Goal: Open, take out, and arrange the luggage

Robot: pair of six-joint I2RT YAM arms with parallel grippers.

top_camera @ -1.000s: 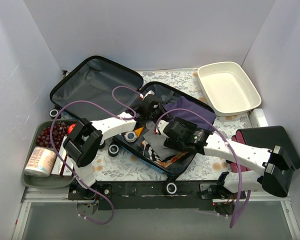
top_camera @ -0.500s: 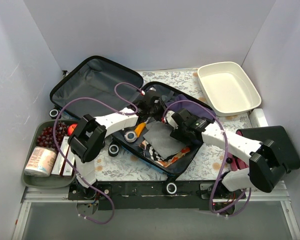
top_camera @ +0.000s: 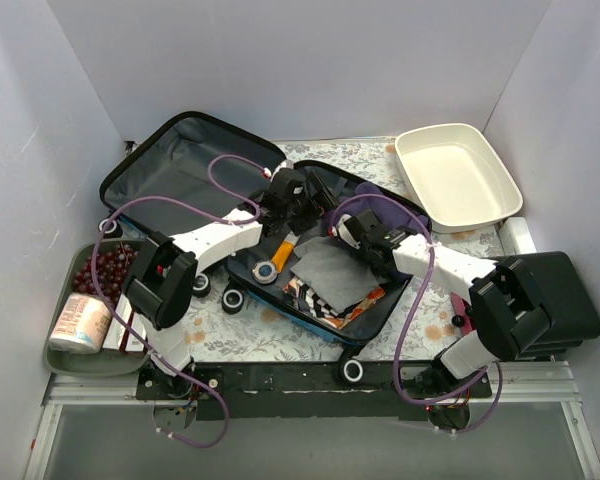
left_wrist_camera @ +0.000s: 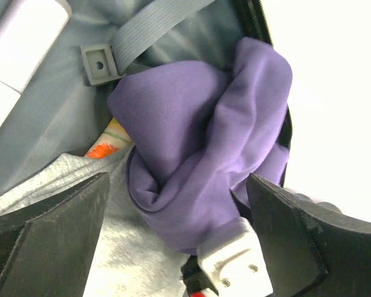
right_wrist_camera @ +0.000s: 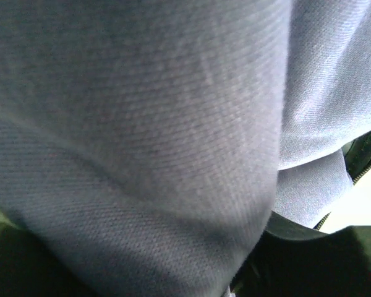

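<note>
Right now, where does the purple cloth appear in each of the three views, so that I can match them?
Top external: the purple cloth lies in the far right corner of the open luggage.
Left wrist: purple cloth, bunched, at the centre.
Right wrist: very close fabric, likely the same purple cloth, fills most of the picture.
Shared landmark: the luggage's black rim beside the cloth.

No lettering can be read anywhere; the print on the white-and-pink cylindrical packet point(top_camera: 80, 322) in the grey plastic bin point(top_camera: 75, 362) is too small.
</note>
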